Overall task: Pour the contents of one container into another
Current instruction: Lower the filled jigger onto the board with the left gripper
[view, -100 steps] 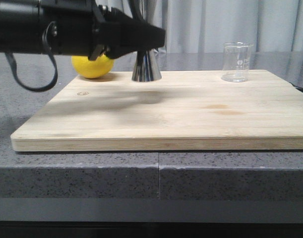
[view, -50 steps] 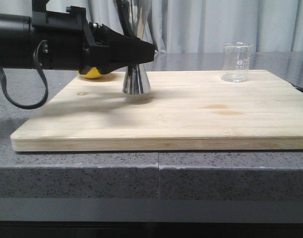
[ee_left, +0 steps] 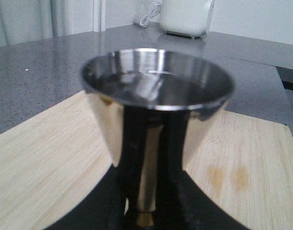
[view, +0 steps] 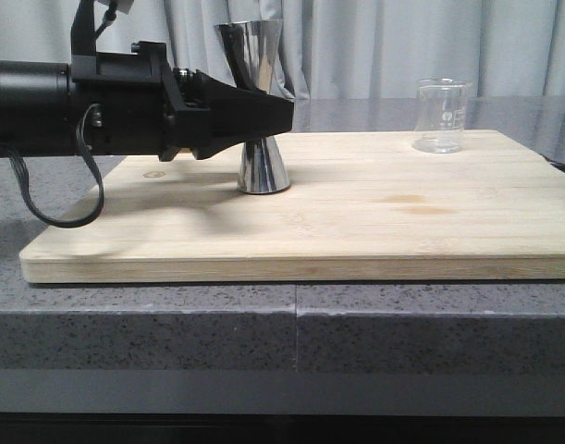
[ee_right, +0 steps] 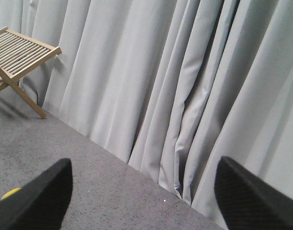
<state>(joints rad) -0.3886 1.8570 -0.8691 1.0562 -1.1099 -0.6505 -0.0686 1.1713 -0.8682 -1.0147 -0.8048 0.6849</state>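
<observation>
Since half a second ago the jigger has shifted rightward and settled onto the cutting board, the left tool hiding the lemon. Grey curtains back the speckled grey bench. Left tool is clamped on the jigger's waist; its long axis stands upright, open cup upward. Right tool is spread apart. Beaker stands upright at the board's far right.
</observation>
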